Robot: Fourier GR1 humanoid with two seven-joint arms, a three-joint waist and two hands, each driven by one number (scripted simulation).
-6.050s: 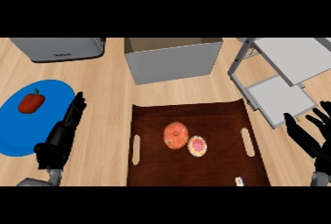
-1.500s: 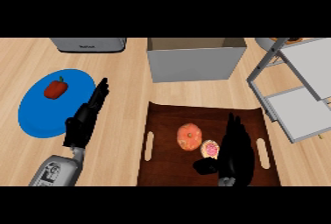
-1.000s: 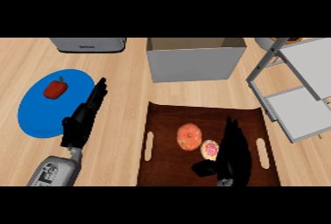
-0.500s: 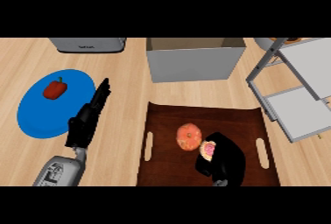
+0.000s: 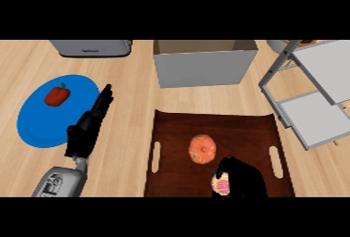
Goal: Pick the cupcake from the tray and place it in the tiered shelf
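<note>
The pink-frosted cupcake (image 5: 221, 186) shows at the lower edge of the dark brown tray (image 5: 178, 139). My right hand (image 5: 242, 179) is curled round it and covers part of it. An orange doughnut-like pastry (image 5: 202, 148) lies on the tray just above and to the left of that hand. The grey tiered shelf (image 5: 311, 95) stands at the right edge, its flat shelves bare. My left hand (image 5: 89, 125) rests open on the counter between the blue plate and the tray, fingers straight and pointing away.
A blue plate (image 5: 41, 125) at the left holds a red bell pepper (image 5: 57, 95). An open grey box (image 5: 203, 62) stands behind the tray. A grey toaster (image 5: 91, 47) sits at the back left. Bare wooden counter lies between tray and shelf.
My right hand came in from the right onto the tray, then curled its fingers round the cupcake and drew down toward the lower edge. The left hand stayed still.
</note>
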